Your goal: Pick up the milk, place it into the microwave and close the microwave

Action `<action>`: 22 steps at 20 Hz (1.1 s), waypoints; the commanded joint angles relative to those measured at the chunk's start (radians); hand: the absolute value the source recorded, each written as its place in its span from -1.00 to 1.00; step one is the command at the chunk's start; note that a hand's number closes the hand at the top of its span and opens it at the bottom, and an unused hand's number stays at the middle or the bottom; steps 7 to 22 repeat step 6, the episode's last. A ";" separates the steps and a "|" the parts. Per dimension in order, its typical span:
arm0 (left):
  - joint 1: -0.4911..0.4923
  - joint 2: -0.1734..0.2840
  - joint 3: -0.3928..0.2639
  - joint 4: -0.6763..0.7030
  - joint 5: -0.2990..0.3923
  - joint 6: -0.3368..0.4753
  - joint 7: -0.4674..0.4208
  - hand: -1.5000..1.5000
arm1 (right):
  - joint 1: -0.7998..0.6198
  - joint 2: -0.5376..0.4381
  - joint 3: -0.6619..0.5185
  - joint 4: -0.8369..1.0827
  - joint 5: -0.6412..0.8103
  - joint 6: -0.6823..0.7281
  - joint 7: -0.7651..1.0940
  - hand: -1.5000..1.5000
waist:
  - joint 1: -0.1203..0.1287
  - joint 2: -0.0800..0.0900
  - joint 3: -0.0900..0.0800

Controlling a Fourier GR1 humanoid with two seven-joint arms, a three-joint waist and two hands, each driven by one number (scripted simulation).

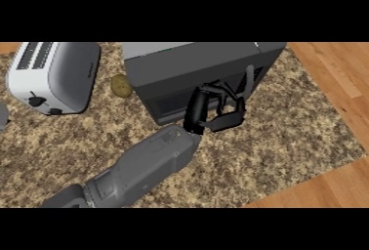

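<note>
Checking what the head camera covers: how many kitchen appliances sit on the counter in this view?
2. The toaster is at the far left, the microwave at top centre with a hand at its front. A potato lies between them. Others may sit outside the view.

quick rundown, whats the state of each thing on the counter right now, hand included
microwave: door looks shut, front facing the hand
hand: at the microwave's front, fingers against the door, holding nothing
toaster: upright on the counter at the left, slots look empty
potato: lying on the counter between toaster and microwave, untouched
milk: not visible
</note>
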 commanded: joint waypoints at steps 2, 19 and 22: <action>0.057 0.002 0.085 0.160 0.065 0.045 0.008 -1.00 | 0.035 -0.024 -0.018 -0.023 -0.025 -0.006 0.013 -1.00 | 0.034 0.001 -0.004; 0.057 0.002 0.059 0.167 0.078 0.040 0.003 -1.00 | 0.057 -0.023 -0.011 -0.047 -0.035 -0.010 0.021 -1.00 | 0.040 0.005 -0.003; 0.057 0.002 0.059 0.167 0.078 0.040 0.003 -1.00 | 0.057 -0.023 -0.011 -0.047 -0.035 -0.010 0.021 -1.00 | 0.040 0.005 -0.003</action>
